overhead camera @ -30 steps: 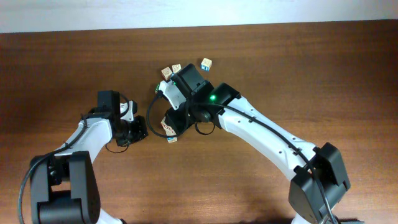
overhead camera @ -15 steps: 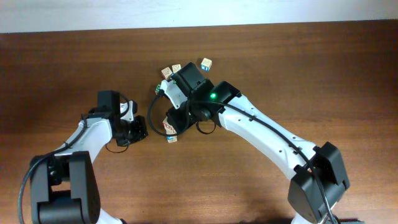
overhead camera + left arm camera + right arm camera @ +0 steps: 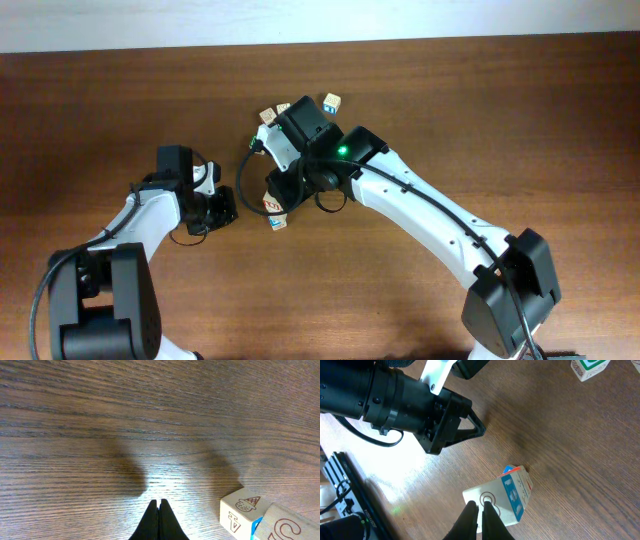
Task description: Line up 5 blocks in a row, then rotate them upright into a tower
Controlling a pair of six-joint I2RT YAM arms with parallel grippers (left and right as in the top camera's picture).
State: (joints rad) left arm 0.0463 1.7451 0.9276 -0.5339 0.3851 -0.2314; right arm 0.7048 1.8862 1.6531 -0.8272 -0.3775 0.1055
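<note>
The right claw [image 3: 480, 506] is pinched closed, its tips against the top of a cream wooden cube with a blue-printed side [image 3: 507, 500], near the middle of the dark brown wooden surface [image 3: 500, 110]. The left claw [image 3: 159, 506] is closed on nothing, near a cream cube with an ice-cream drawing [image 3: 239, 511] under a red-lettered cube [image 3: 292, 527].

1. A robotics lab bench, not a home: two white-and-black jointed arms, the left arm [image 3: 140, 215] and the right arm [image 3: 430, 225], are based at the near edge of a dark wood-grain worktop [image 3: 500, 110].
2. Black cable [image 3: 243, 180] loops openly along the arms, and a green status light [image 3: 342, 152] glows on the right one.
3. Beyond the worktop's edge, the right wrist view shows a black rail [image 3: 347, 490] with wiring.
4. Small lettered wooden blocks [image 3: 266, 116] lie loose on the worktop.
</note>
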